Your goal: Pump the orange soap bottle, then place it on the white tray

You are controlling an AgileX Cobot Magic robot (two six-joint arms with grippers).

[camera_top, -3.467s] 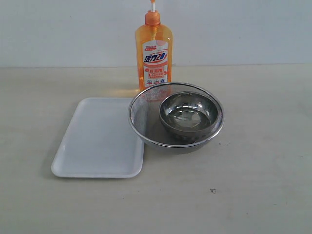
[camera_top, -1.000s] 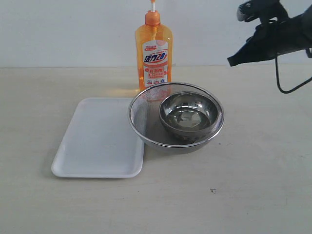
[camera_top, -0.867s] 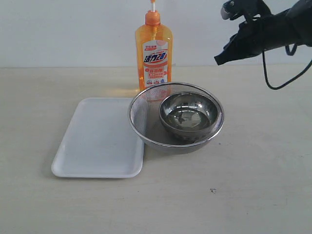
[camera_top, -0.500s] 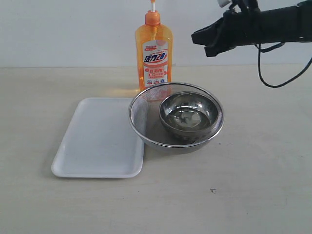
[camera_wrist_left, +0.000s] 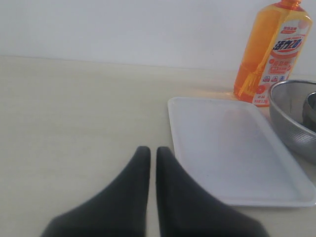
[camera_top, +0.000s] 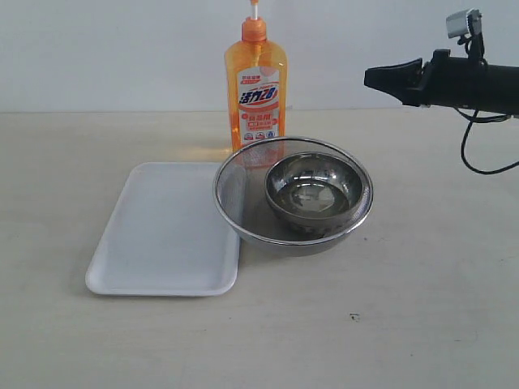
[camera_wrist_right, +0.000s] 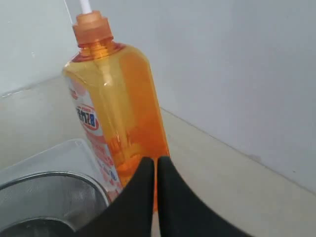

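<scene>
The orange soap bottle (camera_top: 255, 85) stands upright at the back of the table, its white stem running out of the top of the exterior view. It also shows in the right wrist view (camera_wrist_right: 116, 118) and the left wrist view (camera_wrist_left: 272, 52). The white tray (camera_top: 166, 231) lies flat to the bottom-left of the bottle, bare (camera_wrist_left: 232, 148). My right gripper (camera_top: 373, 78) hangs shut in the air to the right of the bottle, level with its label, pointing at it and apart from it (camera_wrist_right: 154, 160). My left gripper (camera_wrist_left: 150, 149) is shut over bare table beside the tray.
A round steel mesh strainer (camera_top: 235, 190) holding a metal bowl (camera_top: 315, 193) sits right in front of the bottle and touches the tray's right edge. Its rim shows in both wrist views (camera_wrist_left: 291, 123) (camera_wrist_right: 49, 177). A white wall stands behind the table.
The right arm came in from the upper right, swung toward the bottle, then drew back right and levelled out. The bottle, tray and strainer have not moved.
</scene>
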